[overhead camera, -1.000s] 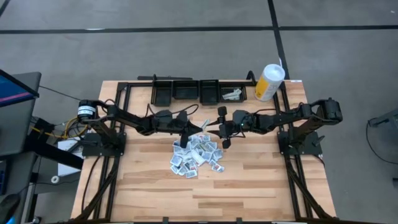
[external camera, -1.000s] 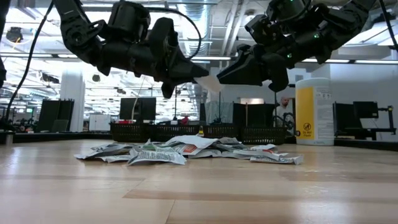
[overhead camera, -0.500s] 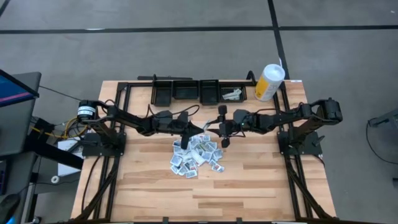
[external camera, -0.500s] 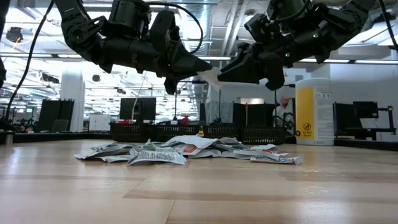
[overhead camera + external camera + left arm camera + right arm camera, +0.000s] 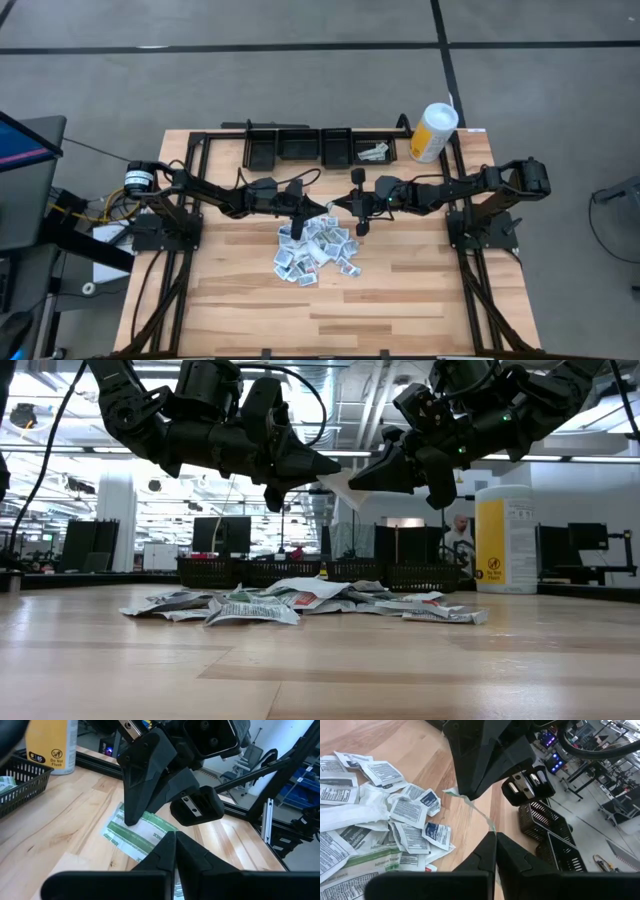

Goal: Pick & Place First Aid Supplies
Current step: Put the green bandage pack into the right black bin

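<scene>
Above table centre, both arms meet tip to tip over the packet pile.

- Left gripper (image 5: 325, 463): raised off the table, jaws clenched on one edge of a green-striped packet (image 5: 139, 831). Wrist view shows its fingers pressed together at the packet's near edge.
- Right gripper (image 5: 357, 475): facing the left one, jaws clenched on the opposite edge of the same packet. So packet is held between the two, in mid-air, well above the pile; low view shows it as a pale sliver (image 5: 338, 484) between the tips.
- Packet pile (image 5: 315, 248): approx. mid-table, loose heap of small flat packets, white w/ grey-blue print, a few green-striped, overlapping; lying directly below and a bit in front of the grippers.
- Black bins (image 5: 299, 146): row along the table's far edge; rightmost bin (image 5: 374, 147) has a few packets (image 5: 376, 152) in it, others look bare from above.
- White-and-yellow canister (image 5: 433, 132): upright, far right corner, beside the bins.
- Table (image 5: 420, 300): light wood, black frame rails at both sides.
- Bkgd, low view: a person (image 5: 457, 532) well beyond the table, near the canister's line of sight.
</scene>
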Controlling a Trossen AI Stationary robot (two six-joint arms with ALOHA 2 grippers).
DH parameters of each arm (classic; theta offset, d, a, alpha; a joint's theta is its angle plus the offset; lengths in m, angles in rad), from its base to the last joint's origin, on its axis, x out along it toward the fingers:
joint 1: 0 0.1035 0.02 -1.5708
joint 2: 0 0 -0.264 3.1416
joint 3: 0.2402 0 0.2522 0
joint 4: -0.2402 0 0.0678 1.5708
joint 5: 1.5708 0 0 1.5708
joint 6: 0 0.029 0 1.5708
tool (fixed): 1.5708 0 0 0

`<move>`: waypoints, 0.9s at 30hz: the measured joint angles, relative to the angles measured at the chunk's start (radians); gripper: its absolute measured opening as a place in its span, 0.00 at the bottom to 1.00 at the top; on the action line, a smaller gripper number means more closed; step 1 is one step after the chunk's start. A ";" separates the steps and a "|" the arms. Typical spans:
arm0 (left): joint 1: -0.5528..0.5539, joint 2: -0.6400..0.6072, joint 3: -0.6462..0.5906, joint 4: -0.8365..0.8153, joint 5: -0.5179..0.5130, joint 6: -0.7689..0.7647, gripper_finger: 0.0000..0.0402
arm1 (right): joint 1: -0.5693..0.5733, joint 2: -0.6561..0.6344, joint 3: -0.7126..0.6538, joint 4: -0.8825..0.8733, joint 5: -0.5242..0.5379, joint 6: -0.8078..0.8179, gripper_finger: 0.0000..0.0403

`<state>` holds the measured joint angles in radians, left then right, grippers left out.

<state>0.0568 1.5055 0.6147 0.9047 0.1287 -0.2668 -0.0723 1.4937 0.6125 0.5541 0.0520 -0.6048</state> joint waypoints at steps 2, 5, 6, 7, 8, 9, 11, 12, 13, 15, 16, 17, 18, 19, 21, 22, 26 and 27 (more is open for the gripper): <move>0.001 0.000 0.000 0.000 0.000 0.000 0.03 | 0.000 0.000 0.000 0.000 0.000 0.000 0.00; 0.001 0.000 0.000 0.000 0.000 0.000 0.04 | 0.000 0.000 0.000 0.000 0.000 0.000 0.00; 0.001 0.000 0.000 0.000 0.000 0.000 0.04 | 0.000 0.000 0.000 0.000 0.000 0.001 0.00; 0.002 0.000 0.000 0.000 -0.001 0.003 0.04 | 0.000 0.000 0.000 0.000 0.000 0.001 0.00; 0.004 0.000 0.000 0.000 -0.002 0.015 0.04 | 0.000 0.000 0.000 0.000 0.000 0.001 0.00; 0.006 0.000 0.000 -0.001 -0.004 0.029 0.04 | 0.000 0.000 0.000 0.000 0.000 0.002 0.00; 0.013 0.000 0.000 -0.002 -0.005 0.047 0.04 | 0.000 0.000 0.000 0.000 0.000 0.003 0.00; 0.018 0.000 0.000 -0.003 -0.005 0.053 0.04 | 0.000 0.000 0.000 -0.001 0.000 0.003 0.00; 0.025 0.000 0.000 -0.004 -0.005 0.058 0.04 | 0.000 0.000 0.000 -0.002 0.000 0.003 0.00; 0.041 0.000 0.000 -0.006 -0.005 0.079 0.04 | 0.000 0.000 0.000 -0.009 0.000 0.003 0.00; 0.051 0.000 0.000 -0.006 -0.005 0.090 0.04 | 0.000 0.000 0.000 -0.016 0.000 0.003 0.00; 0.063 0.000 0.000 -0.006 -0.005 0.097 0.04 | 0.000 0.000 0.000 -0.023 0.000 0.003 0.00; 0.076 0.000 0.000 -0.009 -0.005 0.098 0.04 | 0.000 0.000 0.000 -0.030 0.000 0.003 0.00; 0.090 0.000 0.000 -0.014 -0.008 0.098 0.04 | 0.000 0.000 0.000 -0.037 0.000 0.003 0.00; 0.115 0.000 0.000 -0.028 -0.012 0.098 0.04 | 0.000 0.000 0.000 -0.049 0.000 0.003 0.00; 0.127 0.000 0.000 -0.037 -0.012 0.097 0.04 | 0.000 0.000 0.000 -0.052 0.000 0.003 0.00; 0.156 0.000 0.000 -0.071 -0.012 0.078 0.04 | -0.002 0.000 0.000 -0.054 0.000 0.003 0.00; 0.158 0.000 0.000 -0.077 -0.012 0.078 0.04 | -0.004 0.000 0.000 -0.054 0.000 0.003 0.00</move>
<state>0.2153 1.5051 0.6144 0.8278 0.1168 -0.1890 -0.0760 1.4937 0.6125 0.5003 0.0521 -0.6014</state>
